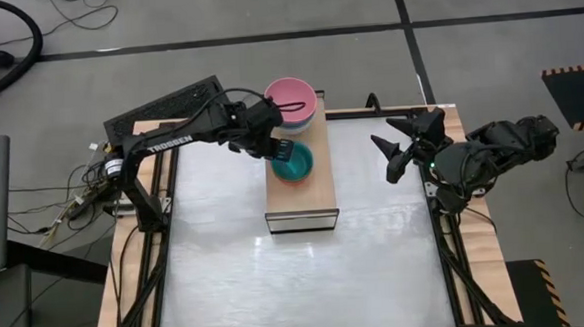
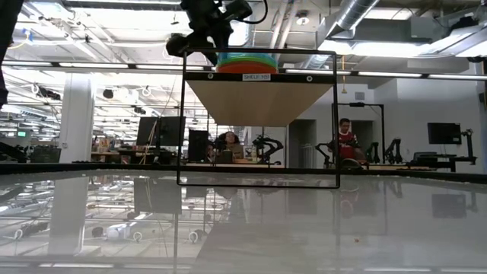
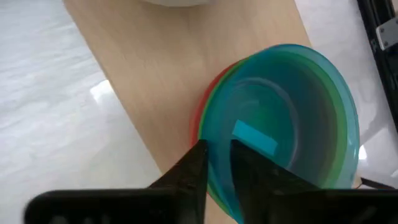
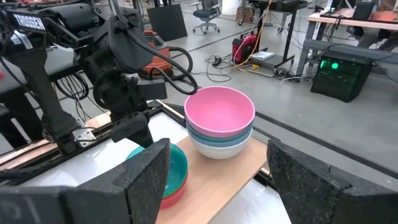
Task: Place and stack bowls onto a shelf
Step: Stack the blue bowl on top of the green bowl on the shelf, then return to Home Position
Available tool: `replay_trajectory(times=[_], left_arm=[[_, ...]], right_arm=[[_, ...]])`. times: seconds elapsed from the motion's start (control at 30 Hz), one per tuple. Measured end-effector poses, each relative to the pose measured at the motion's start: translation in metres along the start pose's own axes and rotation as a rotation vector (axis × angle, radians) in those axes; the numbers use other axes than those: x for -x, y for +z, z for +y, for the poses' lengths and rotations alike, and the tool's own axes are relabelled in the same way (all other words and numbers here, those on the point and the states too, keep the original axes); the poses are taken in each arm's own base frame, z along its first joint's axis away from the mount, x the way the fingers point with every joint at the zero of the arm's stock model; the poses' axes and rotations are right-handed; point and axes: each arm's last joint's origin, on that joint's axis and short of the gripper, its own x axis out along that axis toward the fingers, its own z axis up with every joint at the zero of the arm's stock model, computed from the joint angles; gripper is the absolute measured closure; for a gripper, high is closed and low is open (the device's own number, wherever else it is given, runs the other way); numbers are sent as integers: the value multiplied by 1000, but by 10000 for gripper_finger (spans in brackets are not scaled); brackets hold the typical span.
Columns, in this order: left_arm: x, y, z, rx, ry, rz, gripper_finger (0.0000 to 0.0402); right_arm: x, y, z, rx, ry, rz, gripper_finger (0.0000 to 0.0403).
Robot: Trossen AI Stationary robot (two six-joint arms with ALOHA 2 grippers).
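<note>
While the left gripper (image 1: 280,150) pinches the rim of the teal bowl (image 1: 296,163), that bowl sits nested on a green and a red one on the shelf (image 1: 314,194). Just behind it on the same shelf stands a second stack, a light pink bowl (image 1: 290,95) on top. Over at the right, the right gripper (image 1: 395,148) hovers with fingers spread, holding nothing.

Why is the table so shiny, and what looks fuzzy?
Low view: the glossy table mirrors the ceiling lights and room. High view: a glare patch lies before the shelf. Left wrist view: the left gripper looks soft, being close to the camera.
</note>
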Motion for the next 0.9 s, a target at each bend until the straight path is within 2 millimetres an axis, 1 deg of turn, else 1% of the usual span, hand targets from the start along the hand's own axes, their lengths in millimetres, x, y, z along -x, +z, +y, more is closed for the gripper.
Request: replay_trajectory(times=[0.2,0.3,0.37,0.43,0.5,0.6,0.73,0.83,0.9], left_arm=[[0,-1,-1,-20,-28,24,278],[1,1,-4,-26,-70,25,240],[6,2,-5,-30,-126,23,220],[15,4,-7,-43,-178,19,204],[28,7,-7,-69,-216,4,195],[50,12,-8,-119,-248,-56,192],[85,14,-10,-165,-301,-138,192],[118,12,-8,-203,-378,-200,192],[146,9,-4,-243,-426,-266,192]], right_arm=[[0,0,0,0,0,0,109],[0,0,0,0,0,0,109],[0,0,-1,-1,0,-1,109],[2,2,-4,4,5,-5,109],[5,5,-9,-8,11,-14,109],[11,10,-20,-44,21,-31,109],[19,16,-36,-101,35,-53,109],[27,18,-47,-107,91,-43,109],[32,16,-58,1,108,-31,109]])
